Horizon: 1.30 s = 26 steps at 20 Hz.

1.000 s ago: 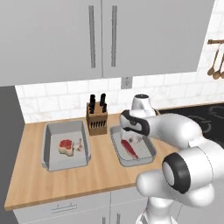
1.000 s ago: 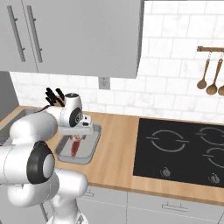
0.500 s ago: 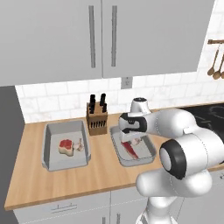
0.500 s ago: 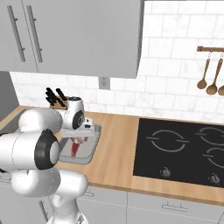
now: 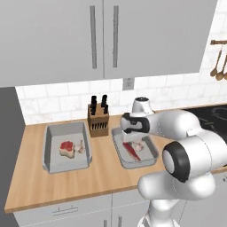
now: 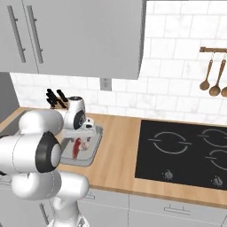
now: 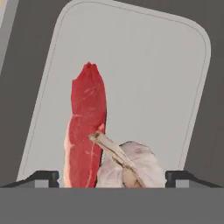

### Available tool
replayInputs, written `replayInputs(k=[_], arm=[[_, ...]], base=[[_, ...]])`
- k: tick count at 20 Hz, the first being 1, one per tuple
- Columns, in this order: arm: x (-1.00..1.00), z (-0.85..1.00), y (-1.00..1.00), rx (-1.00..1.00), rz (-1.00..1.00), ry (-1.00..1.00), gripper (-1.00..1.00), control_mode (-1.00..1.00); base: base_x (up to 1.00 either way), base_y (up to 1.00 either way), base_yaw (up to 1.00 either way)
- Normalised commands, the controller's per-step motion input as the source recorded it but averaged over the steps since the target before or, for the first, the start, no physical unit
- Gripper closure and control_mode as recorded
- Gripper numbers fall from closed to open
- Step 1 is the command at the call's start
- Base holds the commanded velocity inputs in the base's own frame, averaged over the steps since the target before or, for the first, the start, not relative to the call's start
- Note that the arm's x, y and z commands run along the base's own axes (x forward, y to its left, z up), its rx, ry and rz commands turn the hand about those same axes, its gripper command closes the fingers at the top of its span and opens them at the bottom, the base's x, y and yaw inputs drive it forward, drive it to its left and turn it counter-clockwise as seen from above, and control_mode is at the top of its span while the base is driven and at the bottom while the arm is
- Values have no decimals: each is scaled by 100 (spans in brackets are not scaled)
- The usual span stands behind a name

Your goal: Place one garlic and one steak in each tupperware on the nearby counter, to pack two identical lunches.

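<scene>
In the right tupperware point(image 7: 197, 78), off-white garlic point(image 7: 131, 168) touches dark-red elongated steak point(image 7: 85, 127).

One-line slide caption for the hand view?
Open gripper above a garlic lying against a long steak inside a grey tupperware.

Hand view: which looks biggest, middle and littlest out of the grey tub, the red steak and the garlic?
1. Tupperware, easily the biggest.
2. Steak, long and thin.
3. Garlic, littlest, though its bottom is hidden by the gripper and it sits nearest the camera, so it may look bigger than it really is.
</scene>
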Motion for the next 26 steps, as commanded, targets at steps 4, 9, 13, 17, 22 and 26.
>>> replayInputs(k=[4, 9, 13, 17, 22, 26], arm=[[-51, 40, 0, 0, 0, -1, -100, -100], [-100, 22, 0, 0, -6, 0, -100, -100], [-98, 31, 0, 0, -10, 0, -100, -100], [-89, 55, -3, 3, -17, -1, -100, -100], [-36, 92, 0, 0, -14, -1, -100, -100], [-40, 61, 0, 0, -22, 0, -100, -100]], base=[[0, 0, 0], [0, 0, 0], [0, 0, 0], [0, 0, 0], [0, 0, 0], [0, 0, 0]])
